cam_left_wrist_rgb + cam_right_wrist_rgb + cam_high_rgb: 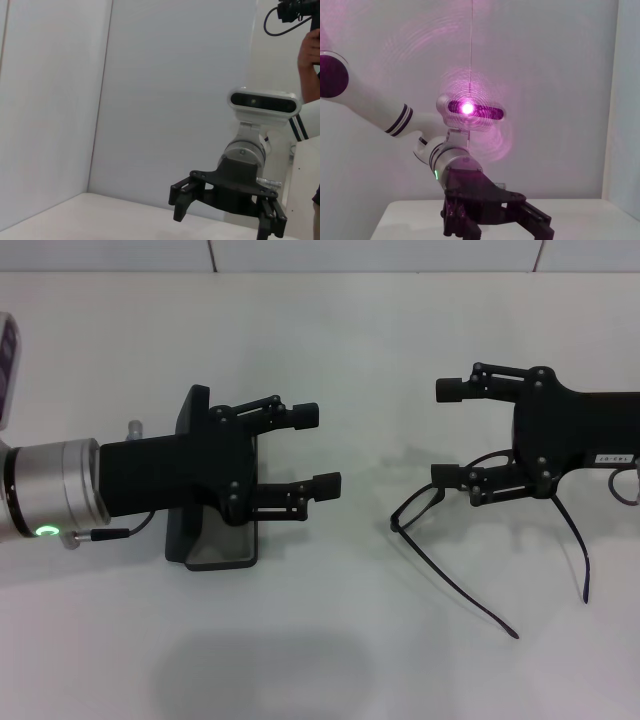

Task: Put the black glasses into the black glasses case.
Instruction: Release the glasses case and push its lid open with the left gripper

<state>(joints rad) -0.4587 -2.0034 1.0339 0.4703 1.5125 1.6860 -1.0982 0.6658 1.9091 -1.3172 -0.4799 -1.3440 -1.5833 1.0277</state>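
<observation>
The black glasses (pixel 398 525) lie on the white table at the right, temple arms unfolded and pointing toward the table's front. My right gripper (pixel 447 432) is open and hovers over their front frame, the lower finger overlapping it. The black glasses case (pixel 222 545) lies open at the left and shows grey lining. It is mostly hidden beneath my left gripper (pixel 315 450), which is open and empty above it. The left wrist view shows the right gripper (pixel 225 212) farther off, and the right wrist view shows the left gripper (pixel 495 220). Neither wrist view shows the glasses or the case.
The white table (pixel 330 640) runs back to a white wall. A purple-tinted object (pixel 8 355) sits at the far left edge. A person's hand (pixel 310 50) holding a cable shows beyond the right arm's wrist camera (pixel 262 102).
</observation>
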